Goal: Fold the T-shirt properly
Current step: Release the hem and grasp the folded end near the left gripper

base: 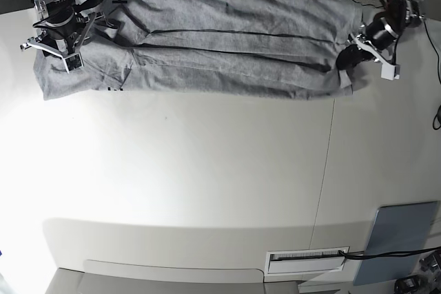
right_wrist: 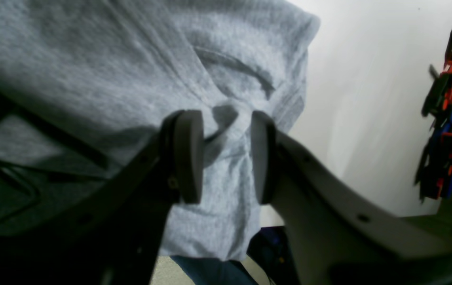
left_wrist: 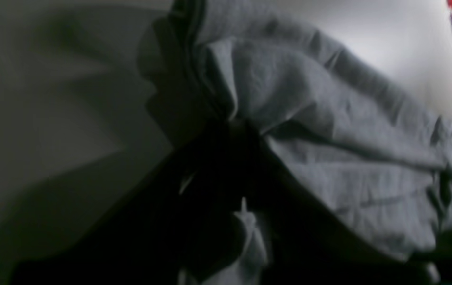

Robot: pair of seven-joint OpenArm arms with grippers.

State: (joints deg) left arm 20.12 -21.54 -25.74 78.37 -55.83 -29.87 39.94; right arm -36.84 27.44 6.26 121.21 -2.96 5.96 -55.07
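- At the far left of the scene, the right gripper (base: 58, 47) is hanging over the T-shirt's (base: 207, 49) left end, jaws parted. In the right wrist view its pads (right_wrist: 188, 156) are straddling a small raised pucker of grey cloth without pinching it, so I judge this hand is not grasping anything yet.
- Across the middle, the T-shirt is lying along the far edge of the white table (base: 207, 184), already doubled into a long band. Its long axis is running left to right, from one gripper to the other. A few black letters are peeking out near its left end.
- At the far right, the left gripper (base: 353, 51) is sitting at the shirt's right end. The left wrist view is dark and blurred; bunched cloth is gathering right at the fingers, which look clenched on the T-shirt, though I cannot make out the pinch itself.
- Each arm is nearest its own end, and the cloth is lying directly under both. Any coming fold, I judge, is turning on that left-right line.
- Near right, a grey-blue panel (base: 400, 242) is lying well apart from the T-shirt.
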